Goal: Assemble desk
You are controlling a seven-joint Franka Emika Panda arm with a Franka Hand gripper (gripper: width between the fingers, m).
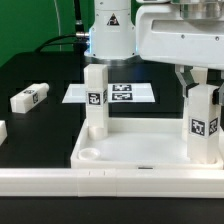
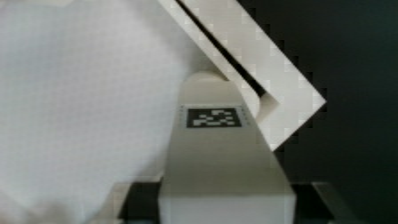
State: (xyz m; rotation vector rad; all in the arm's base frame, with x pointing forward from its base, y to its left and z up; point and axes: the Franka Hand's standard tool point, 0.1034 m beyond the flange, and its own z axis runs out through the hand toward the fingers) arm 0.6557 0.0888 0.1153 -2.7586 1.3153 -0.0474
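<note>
A long low white rail (image 1: 110, 183) lay nearest the exterior camera, along the front of the black surface (image 1: 40, 75). Directly behind it lay the white tabletop (image 1: 140, 150), a shallow tray with a raised rim. An open round socket (image 1: 88, 155) showed in its near corner on the exterior view's left. The standing leg (image 1: 96, 100) was upright at the tabletop's far corner on the same side, its tag facing the camera.

The pincer (image 1: 200, 85) pinched the held leg (image 1: 204, 125) at its upper end, from above, with one jaw on each side. The held leg was upright at the tabletop's end on the exterior view's right, with its lower end at rim level. Whether it sat in a socket could not be determined. In the wrist view, the held leg (image 2: 217, 150) extended away from the pincer (image 2: 222, 205), tag visible, with the tabletop (image 2: 71, 100) and its rim beyond the leg's far end.

The loose leg (image 1: 30, 97) lay flat on the surface on the exterior view's left, well apart from the pincer. The marker board (image 1: 118, 93) lay behind the tabletop.
</note>
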